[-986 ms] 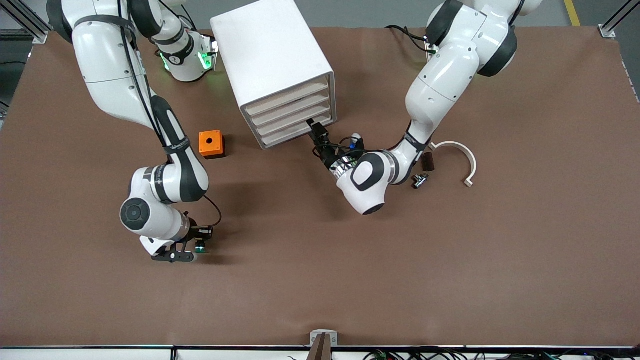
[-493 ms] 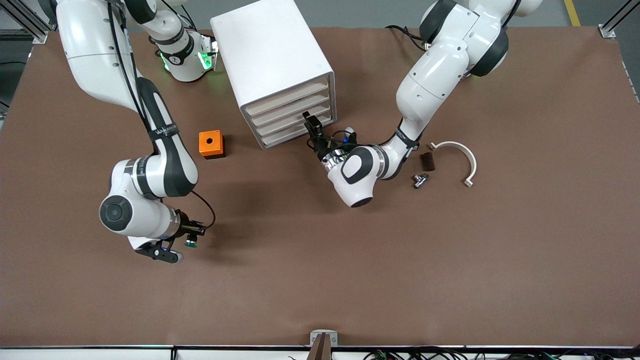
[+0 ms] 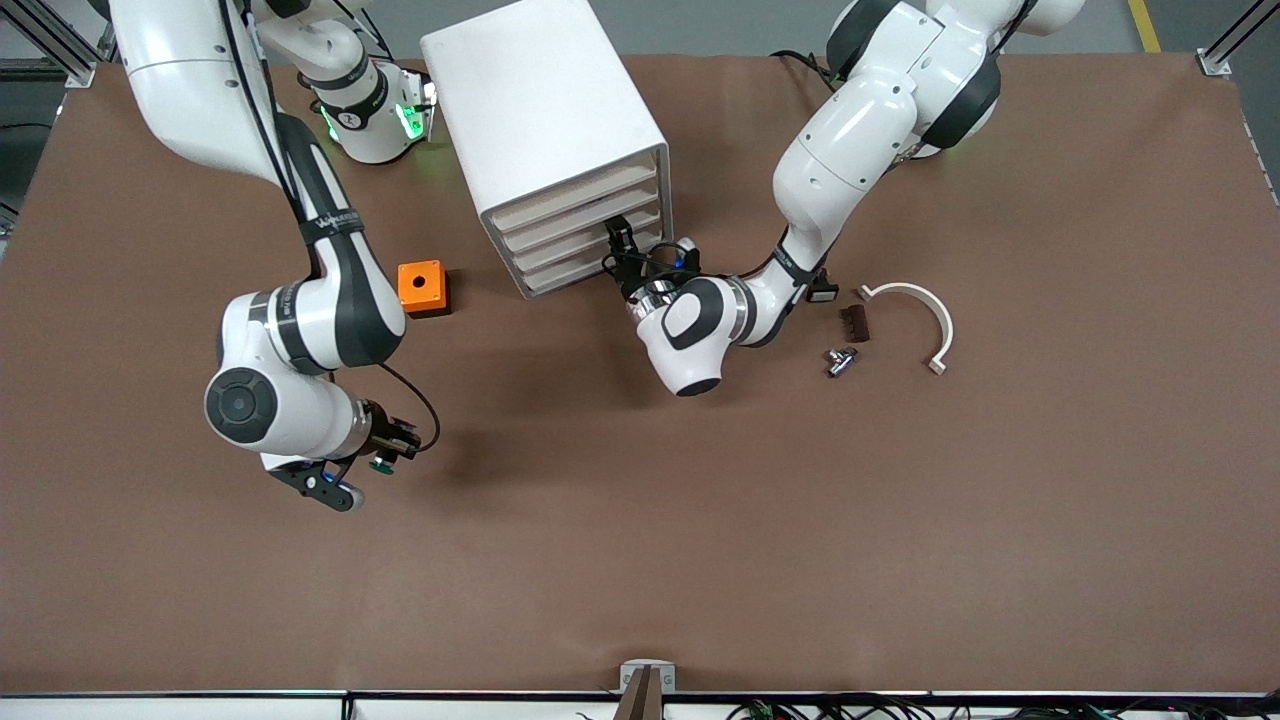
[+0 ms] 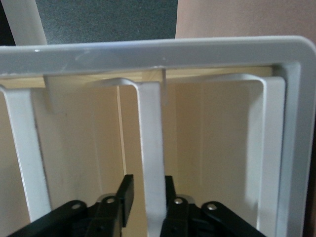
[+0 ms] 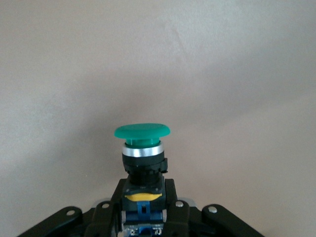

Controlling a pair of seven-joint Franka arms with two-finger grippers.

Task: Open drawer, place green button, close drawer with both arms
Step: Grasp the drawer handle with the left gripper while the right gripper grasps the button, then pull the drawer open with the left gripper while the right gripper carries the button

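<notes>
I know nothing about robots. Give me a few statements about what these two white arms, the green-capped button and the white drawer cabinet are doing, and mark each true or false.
1. The right gripper holds the green-capped push-button. True.
2. The left gripper hangs over bare table, away from the white boxy drawer cabinet. False: it is at the cabinet's drawer fronts, its fingers either side of a white handle bar.
3. The lowest cream-fronted drawer is pulled fully out. False: all four fronts look about flush.
4. The orange cube with a hole sits on the brown table beside the cabinet. True.
</notes>
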